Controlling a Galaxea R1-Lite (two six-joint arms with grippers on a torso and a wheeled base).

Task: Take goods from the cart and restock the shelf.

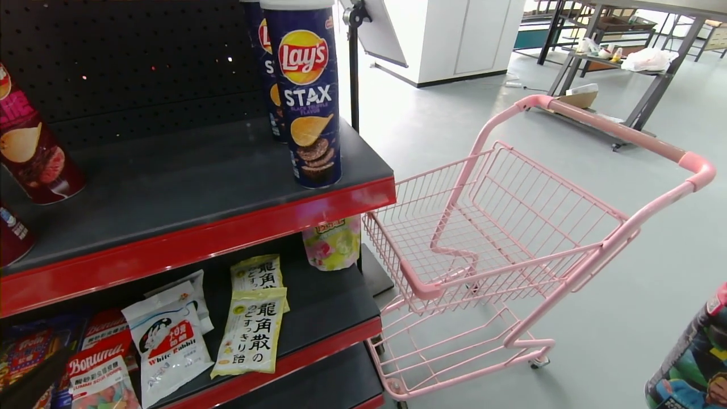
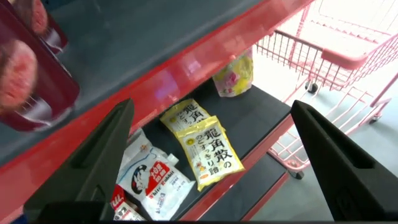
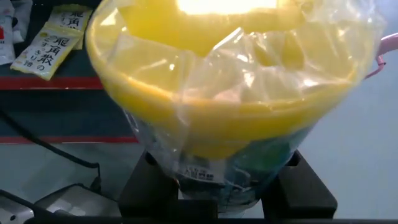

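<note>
Fingers of the right gripper [image 3: 227, 186] are closed on a chip canister [image 3: 230, 93] low on its body, one dark finger on each side. From the wrist you look straight at its yellow lid under crinkled clear wrap. From the head camera the same canister sits at the lower right corner, tilted, dark with teal print and a red patch. It is on the far side of the pink shopping cart [image 1: 613, 132] from the shelf [image 1: 227, 227].

The cart is parked just beside the shelf's right end, its wire basket almost touching the red front edge.

On the upper board two dark blue chip canisters [image 1: 309, 96] stand upright at the right end, one behind the other. Two maroon canisters [image 1: 34, 153] stand well apart from them at the left.

The left gripper [image 2: 212, 106] hangs in front of that red edge, its fingers spread wide with nothing between them. Past them lies the lower board. Two yellow candy packets [image 2: 208, 152] lie flat and overlapping there, with a white candy bag [image 2: 152, 180] beside them. A green-and-yellow pouch [image 2: 233, 78] stands farther back, toward the cart end.
</note>
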